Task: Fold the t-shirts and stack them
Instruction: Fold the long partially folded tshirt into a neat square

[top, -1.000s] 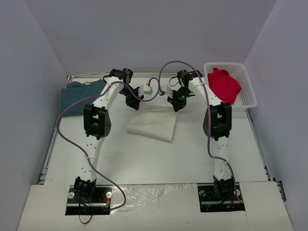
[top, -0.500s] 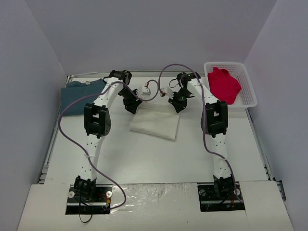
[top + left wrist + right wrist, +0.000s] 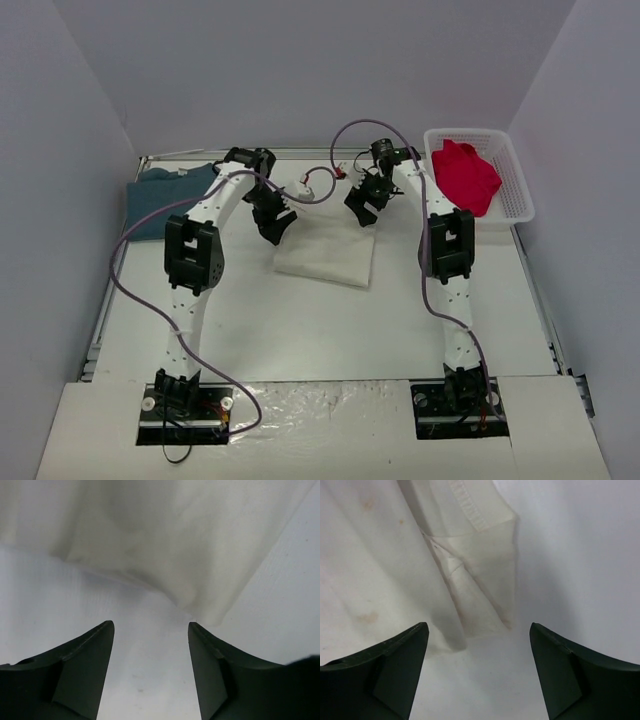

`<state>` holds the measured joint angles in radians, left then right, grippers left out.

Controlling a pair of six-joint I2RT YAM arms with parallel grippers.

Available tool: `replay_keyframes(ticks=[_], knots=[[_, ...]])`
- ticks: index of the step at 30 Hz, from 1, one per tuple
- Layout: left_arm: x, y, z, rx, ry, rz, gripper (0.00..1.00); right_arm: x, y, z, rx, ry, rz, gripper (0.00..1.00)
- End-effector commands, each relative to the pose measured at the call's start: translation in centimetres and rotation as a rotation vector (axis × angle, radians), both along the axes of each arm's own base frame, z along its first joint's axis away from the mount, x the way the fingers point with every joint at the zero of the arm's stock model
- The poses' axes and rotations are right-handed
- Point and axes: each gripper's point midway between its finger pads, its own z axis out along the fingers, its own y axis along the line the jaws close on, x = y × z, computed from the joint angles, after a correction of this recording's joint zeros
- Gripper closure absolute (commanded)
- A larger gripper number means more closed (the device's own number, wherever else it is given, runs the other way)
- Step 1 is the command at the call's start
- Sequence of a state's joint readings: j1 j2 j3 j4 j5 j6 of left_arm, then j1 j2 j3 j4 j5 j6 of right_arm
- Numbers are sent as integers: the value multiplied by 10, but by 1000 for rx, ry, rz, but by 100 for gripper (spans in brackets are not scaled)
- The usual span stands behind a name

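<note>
The cream-white t-shirt (image 3: 325, 257) lies folded in a flat rectangle in the middle of the table. My left gripper (image 3: 275, 226) hangs over its far left corner, open, with only bare table between the fingers (image 3: 150, 630); the cloth's edge (image 3: 150, 540) lies just beyond the tips. My right gripper (image 3: 358, 206) is over the far right corner, open and holding nothing (image 3: 478, 627), with the shirt's hemmed corner (image 3: 470, 575) just ahead of it. The teal-blue t-shirt (image 3: 160, 195) lies at the far left. The red t-shirt (image 3: 465, 175) sits in the basket.
A white lattice basket (image 3: 521, 195) stands at the far right corner, holding the red shirt. Grey walls close the table on three sides. Purple cables loop over both arms.
Both grippers have gone from shut to open and let go of the cream shirt's far edge, which now lies flat. Both arms have shifted slightly.
</note>
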<state>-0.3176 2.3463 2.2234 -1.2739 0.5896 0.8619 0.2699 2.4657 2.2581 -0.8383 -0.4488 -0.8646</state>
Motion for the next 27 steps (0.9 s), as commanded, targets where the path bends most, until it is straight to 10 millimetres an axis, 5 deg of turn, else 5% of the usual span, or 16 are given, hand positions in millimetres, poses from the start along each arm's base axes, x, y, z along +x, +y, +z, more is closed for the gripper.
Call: replay_keyframes(ticks=[1,2,3,5,6,8,11,15,19,24,27], knots=[[6,22,86,3,-201,166,39,12,14,102,100,-185,-70,21],[-2,27,86,-3,-174,203,37,10,14,111,107,-197,-77,20],[1,36,112,-44,-243,258,32,4,14,127,110,-219,-87,18],[-9,48,116,-73,-234,321,28,-1,12,140,108,-242,-107,4],[-10,54,141,-118,-290,373,26,-8,11,156,118,-263,-114,1],[-14,80,157,-147,-333,499,20,-21,10,167,118,-268,-144,0],[-20,118,172,-145,-388,654,14,-37,11,153,47,-243,-208,0],[-38,166,154,-115,-374,833,12,-71,23,124,-132,-250,-192,0],[-59,188,149,-115,-419,911,11,-83,61,124,-283,-478,-172,0],[-83,203,128,-118,-371,984,9,-79,91,126,-350,-630,-221,0],[-87,213,135,-135,-418,1020,3,-71,104,124,-405,-739,-263,0]])
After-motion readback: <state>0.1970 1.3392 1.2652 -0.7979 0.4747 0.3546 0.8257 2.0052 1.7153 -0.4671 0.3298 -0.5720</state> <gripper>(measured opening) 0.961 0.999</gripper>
